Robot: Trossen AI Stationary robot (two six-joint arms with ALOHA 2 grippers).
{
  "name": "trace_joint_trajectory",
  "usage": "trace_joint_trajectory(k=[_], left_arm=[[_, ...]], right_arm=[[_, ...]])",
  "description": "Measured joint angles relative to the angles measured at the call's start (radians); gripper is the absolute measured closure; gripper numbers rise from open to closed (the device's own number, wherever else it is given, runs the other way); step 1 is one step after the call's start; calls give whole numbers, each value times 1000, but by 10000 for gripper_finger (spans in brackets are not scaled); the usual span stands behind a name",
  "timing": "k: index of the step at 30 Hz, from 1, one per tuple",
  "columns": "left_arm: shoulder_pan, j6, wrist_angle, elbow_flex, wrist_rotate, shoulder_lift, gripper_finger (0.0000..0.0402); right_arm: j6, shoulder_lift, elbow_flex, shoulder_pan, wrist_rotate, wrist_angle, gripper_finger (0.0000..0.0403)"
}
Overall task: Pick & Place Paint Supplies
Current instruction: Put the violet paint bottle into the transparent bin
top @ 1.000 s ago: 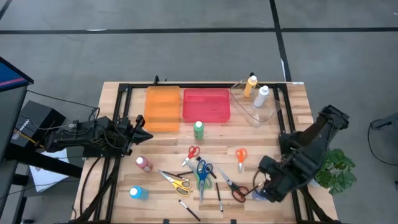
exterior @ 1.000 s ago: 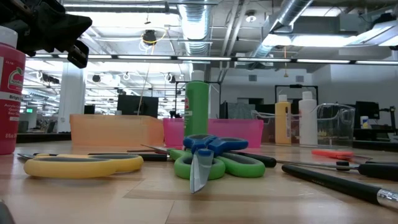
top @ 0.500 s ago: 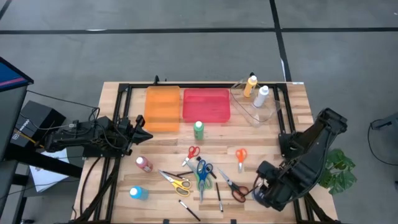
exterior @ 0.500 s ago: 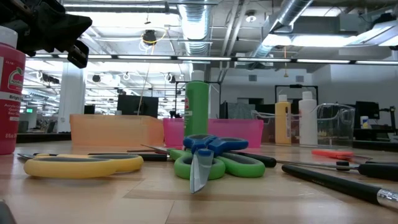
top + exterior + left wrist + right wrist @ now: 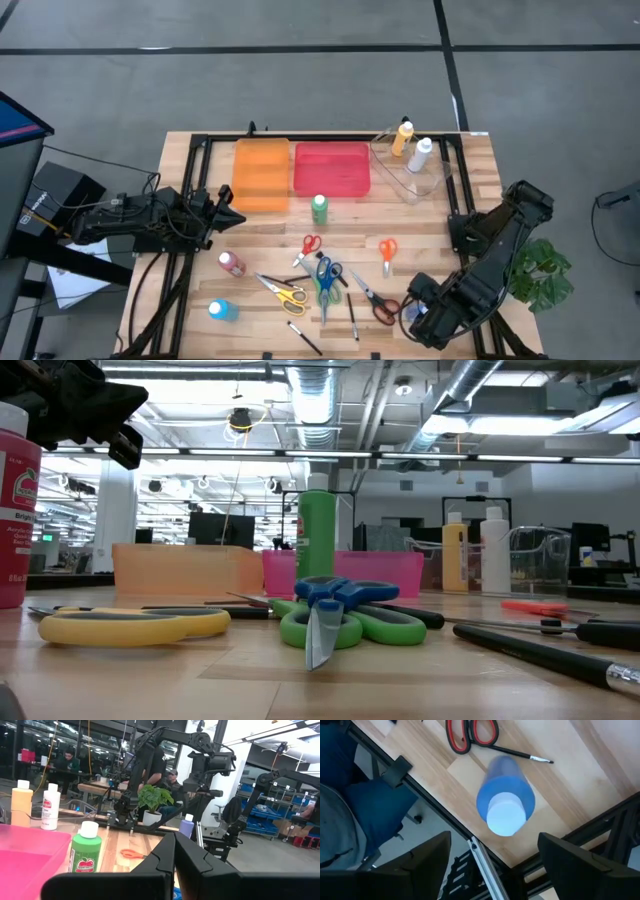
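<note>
Right claw (image 5: pixel 490 862) hangs wide open, holding nothing, directly over an upright blue paint bottle (image 5: pixel 505 801); the bottle's white cap sits centred between the two fingers (image 5: pixel 427 857), its long axis pointing straight up at the claw. The bottle stands on the counter (image 5: pixel 570 780) near its edge, just beside the red-handled scissors (image 5: pixel 471 732) and a thin brush (image 5: pixel 520 754). Left claw (image 5: pixel 174 862), fingers pressed together and empty, waits well apart from it, so the right arm looks the one to take it.

Blue bottle (image 5: pixel 505 799): hidden under the right arm from above; blurred in the right wrist view.
Red scissors (image 5: pixel 472 731): blades cut off by the frame edge.
Pink bottle (image 5: pixel 17 510): cropped at the low view's edge.
</note>
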Motion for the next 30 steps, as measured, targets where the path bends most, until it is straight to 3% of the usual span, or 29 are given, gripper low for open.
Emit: trace_joint_trajectory(k=[19,30], left_arm=[[0,0,1,0,0,0,401],[0,0,1,0,0,0,401]], right_arm=[[-112,-2,-97,-25,0,66,110],[-121,-4,-128,-24,-6,67,157]])
